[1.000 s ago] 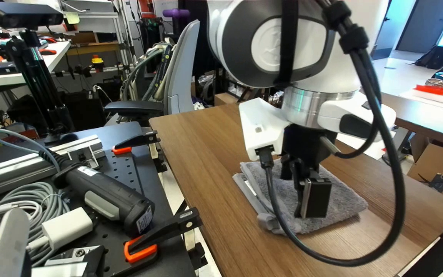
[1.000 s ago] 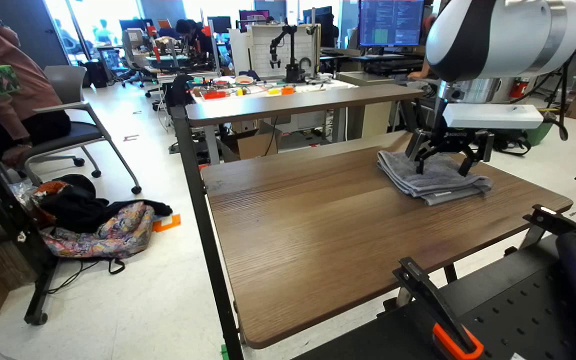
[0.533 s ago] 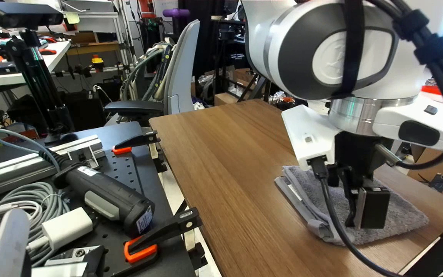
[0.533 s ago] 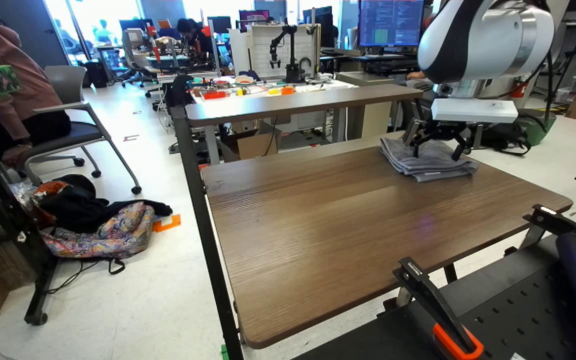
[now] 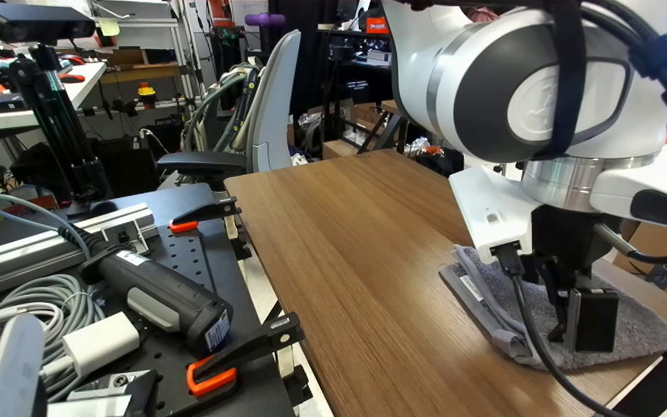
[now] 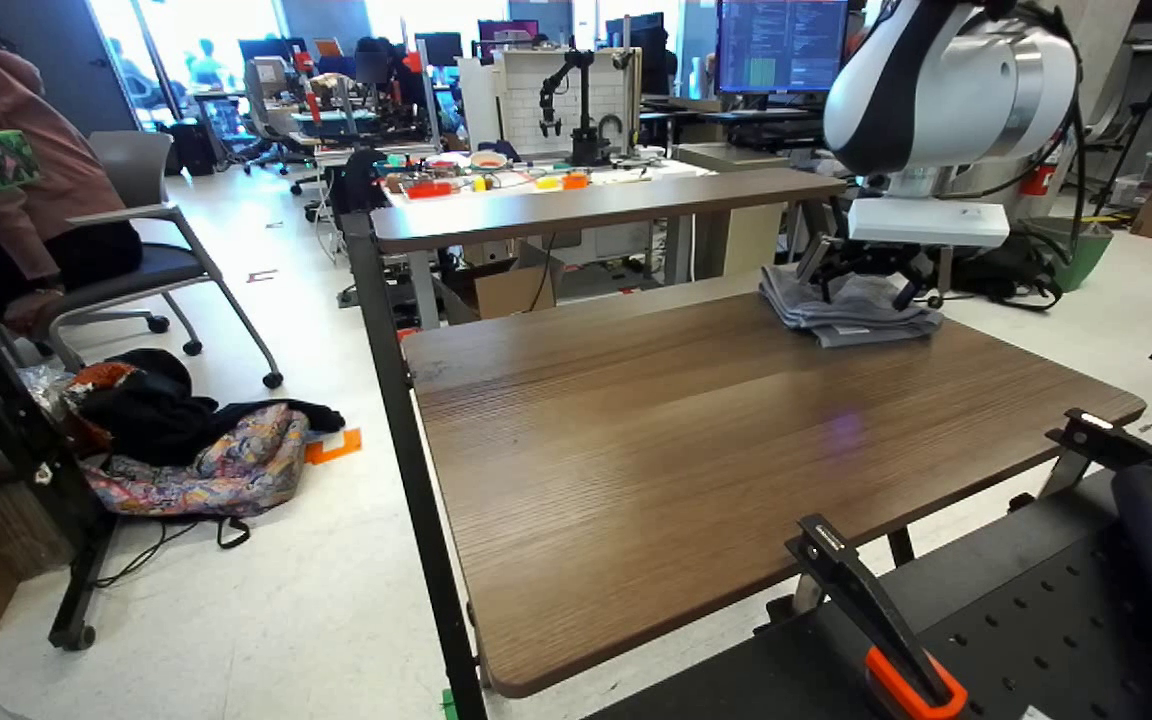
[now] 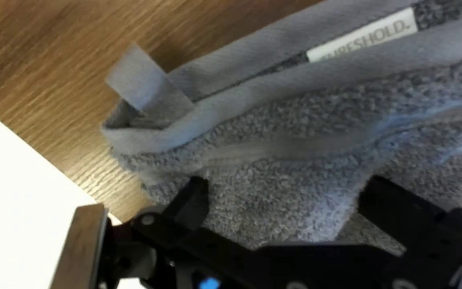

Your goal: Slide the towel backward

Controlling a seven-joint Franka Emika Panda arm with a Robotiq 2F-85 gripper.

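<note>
A folded grey towel with a white tag lies on the brown wooden table, near the black table frame in an exterior view. It also lies toward the table's far right edge in an exterior view. In the wrist view the towel fills most of the picture. My gripper points down onto the towel's top, its fingertips touching it. In the wrist view the gripper has its fingers wide apart, with raised towel cloth between them. The fingertips seem pressed into the pile.
A raised wooden shelf runs along the table's far side. A black frame post stands close to the towel. A black pegboard with orange-handled clamps borders the table. A grey chair stands behind.
My gripper and the towel have moved together across the table, toward the shelf side and the black frame post. The fingers stay apart.
</note>
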